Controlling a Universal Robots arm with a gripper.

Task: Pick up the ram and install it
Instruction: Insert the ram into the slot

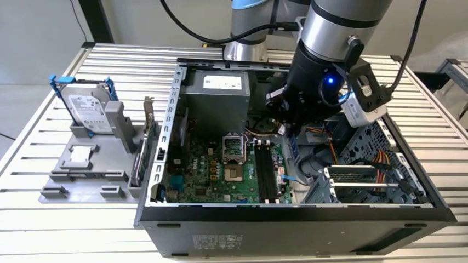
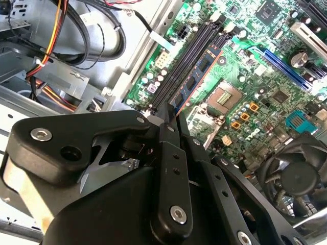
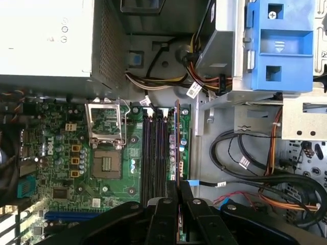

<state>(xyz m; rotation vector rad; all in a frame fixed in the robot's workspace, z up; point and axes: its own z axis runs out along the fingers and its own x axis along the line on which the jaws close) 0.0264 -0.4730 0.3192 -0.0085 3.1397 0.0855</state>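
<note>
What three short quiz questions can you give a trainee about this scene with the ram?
1. True or false: the gripper has its jaws shut on the ram.
2. Where does the hard drive stand? A) on the grey holder beside the case; B) inside the case; C) between the jaws.
3. Fill in: in both wrist views, the green board under the ram is the ____.

Key: 1 true; 2 A; 3 motherboard.
</note>
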